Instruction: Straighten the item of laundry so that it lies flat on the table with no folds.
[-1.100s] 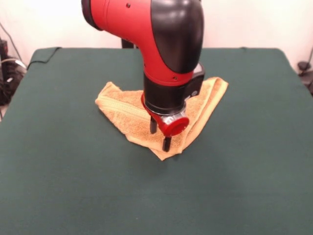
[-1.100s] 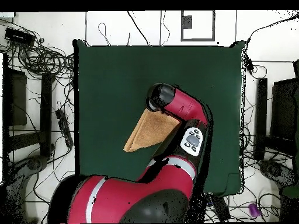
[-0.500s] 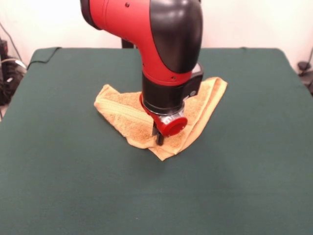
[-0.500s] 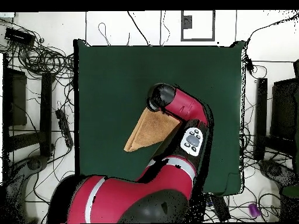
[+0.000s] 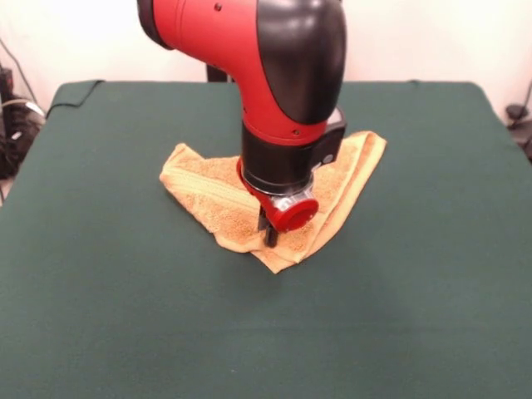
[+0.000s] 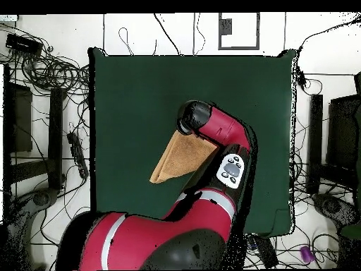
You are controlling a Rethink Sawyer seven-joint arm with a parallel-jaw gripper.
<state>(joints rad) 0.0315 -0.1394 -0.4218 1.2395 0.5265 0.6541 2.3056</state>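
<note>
Claw (image 5: 269,235) pinched shut on folded towel (image 5: 218,196) near its front tip, mid table (image 5: 116,291); best to lift a little, then drag that corner away from the rest.

Near side of table: from my front view the green table (image 5: 125,332) is bare cloth all the way across, so I have open room to pass there.
Left and right flanks: bare on both sides of the towel (image 5: 208,199), wide lanes out to the edges.
Far strip: bare cloth to either side of the arm.
Centre: the folded towel lies here in a rough triangle, its point toward the near edge.
Above the towel: my arm (image 5: 287,91) comes straight down over the towel's middle, with the gripper (image 5: 270,235) at the cloth, blocking any pass across it.
Off the table: in the overhead view, cables (image 6: 49,77) and dark gear crowd the floor on both sides.
</note>
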